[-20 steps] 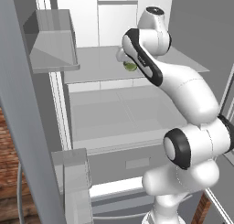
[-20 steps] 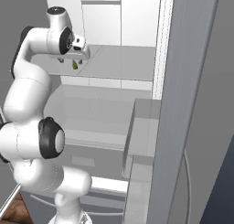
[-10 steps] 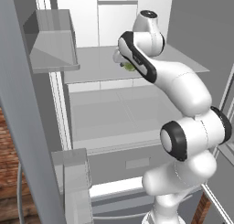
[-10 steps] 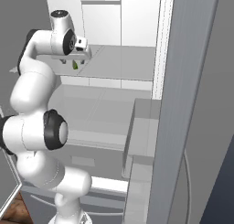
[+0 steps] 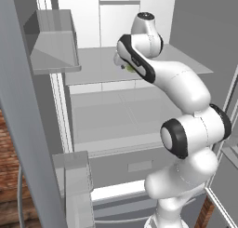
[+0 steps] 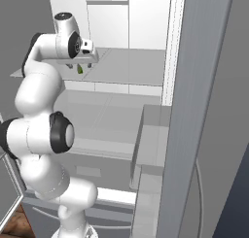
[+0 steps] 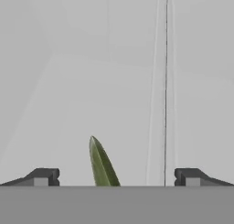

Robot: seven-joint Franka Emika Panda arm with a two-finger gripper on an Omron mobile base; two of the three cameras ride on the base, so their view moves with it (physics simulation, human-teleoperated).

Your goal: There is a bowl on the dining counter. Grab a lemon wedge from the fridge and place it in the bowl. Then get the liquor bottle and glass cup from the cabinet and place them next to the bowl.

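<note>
- the fridge (image 5: 116, 129) stands open, with pale grey shelves inside and its doors swung out to both sides.
- the arm (image 5: 186, 129) rises from the base and bends forward, so that its hand reaches in over the upper shelf (image 6: 131, 69).
- the gripper (image 7: 116, 177) is open: in the hand view its two dark fingertips (image 7: 43, 176) stand wide apart (one at each lower corner), closed on nothing.
- the wedge (image 7: 101, 163) sits on the upper shelf between the fingertips, nearer the one on the left of that view; neither fingertip touches it.
- in the hand view the wedge looks like a slim, pointed yellow-green sliver standing on edge.
- in the right base view the wedge (image 6: 79, 71) shows as a small green speck just under the hand, near the shelf's front edge.
- in the left base view the wedge (image 5: 130, 69) is mostly hidden behind the arm; a little green shows beside the wrist.
- a door bin (image 5: 53, 41) hangs on the left door, level with the upper shelf.
- whether the hand touches the shelf i cannot tell.
</note>
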